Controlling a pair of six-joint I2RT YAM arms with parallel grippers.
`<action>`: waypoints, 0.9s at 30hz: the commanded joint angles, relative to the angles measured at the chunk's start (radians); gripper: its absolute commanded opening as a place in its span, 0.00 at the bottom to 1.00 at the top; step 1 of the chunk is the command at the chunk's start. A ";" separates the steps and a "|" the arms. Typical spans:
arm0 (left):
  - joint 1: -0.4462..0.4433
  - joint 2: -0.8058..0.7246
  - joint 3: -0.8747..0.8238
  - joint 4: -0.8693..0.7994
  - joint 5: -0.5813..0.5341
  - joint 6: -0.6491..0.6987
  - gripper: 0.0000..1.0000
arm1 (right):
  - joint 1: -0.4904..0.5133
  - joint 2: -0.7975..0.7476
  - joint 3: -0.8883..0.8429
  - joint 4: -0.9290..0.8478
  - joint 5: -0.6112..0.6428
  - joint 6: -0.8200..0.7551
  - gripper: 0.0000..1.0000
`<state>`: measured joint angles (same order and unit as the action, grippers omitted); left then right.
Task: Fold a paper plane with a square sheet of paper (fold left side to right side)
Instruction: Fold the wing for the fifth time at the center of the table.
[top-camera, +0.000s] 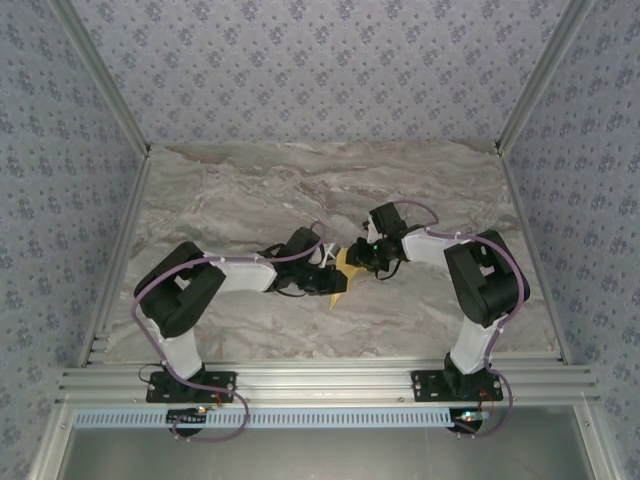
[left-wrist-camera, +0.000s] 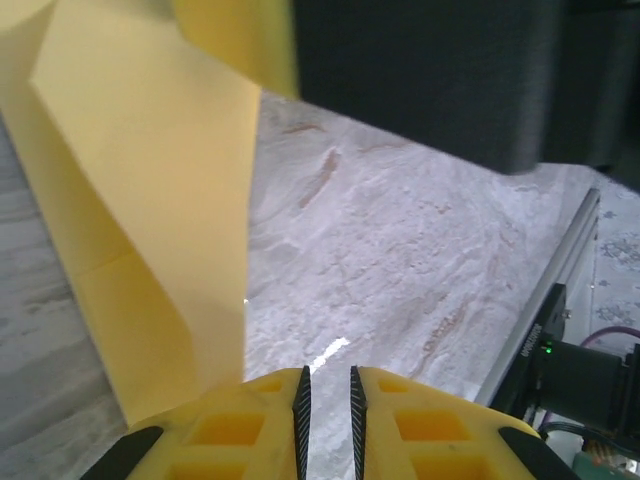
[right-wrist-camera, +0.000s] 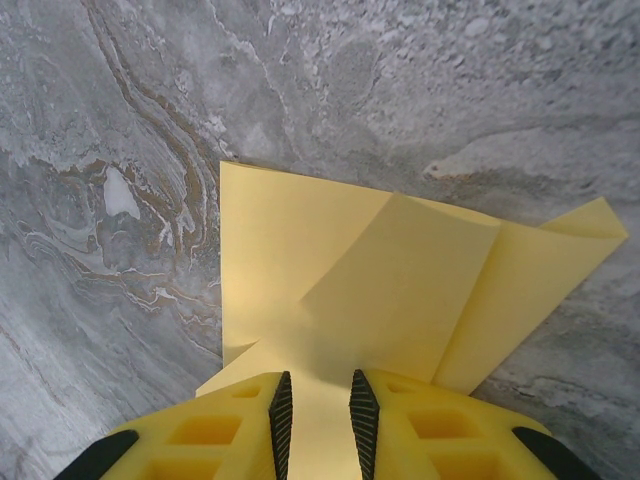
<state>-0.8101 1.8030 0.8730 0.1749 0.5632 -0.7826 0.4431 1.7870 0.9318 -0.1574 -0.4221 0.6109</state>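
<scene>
From above, the folded paper plane (top-camera: 343, 275) lies mid-surface (top-camera: 250, 180) between both grippers. Left wrist: left gripper (left-wrist-camera: 327, 400) stands narrow, empty, paper beside it. Right wrist: right gripper (right-wrist-camera: 317, 415) straddles the paper's near edge.

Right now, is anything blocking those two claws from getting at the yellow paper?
Nothing visible does. The yellow paper already runs between the right gripper's fingers, and the left gripper sits right beside a folded flap on bare marble table.
</scene>
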 joint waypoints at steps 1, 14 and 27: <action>-0.001 0.023 0.023 -0.039 -0.021 0.027 0.19 | 0.002 0.034 -0.032 -0.073 0.063 -0.021 0.26; -0.002 0.043 0.015 -0.053 -0.047 0.029 0.19 | 0.002 0.031 -0.034 -0.073 0.065 -0.027 0.26; -0.001 0.073 -0.022 -0.057 -0.086 0.011 0.13 | -0.003 -0.012 -0.042 -0.019 0.019 -0.040 0.24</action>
<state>-0.8101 1.8465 0.8753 0.1539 0.5076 -0.7715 0.4431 1.7813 0.9276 -0.1528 -0.4229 0.5949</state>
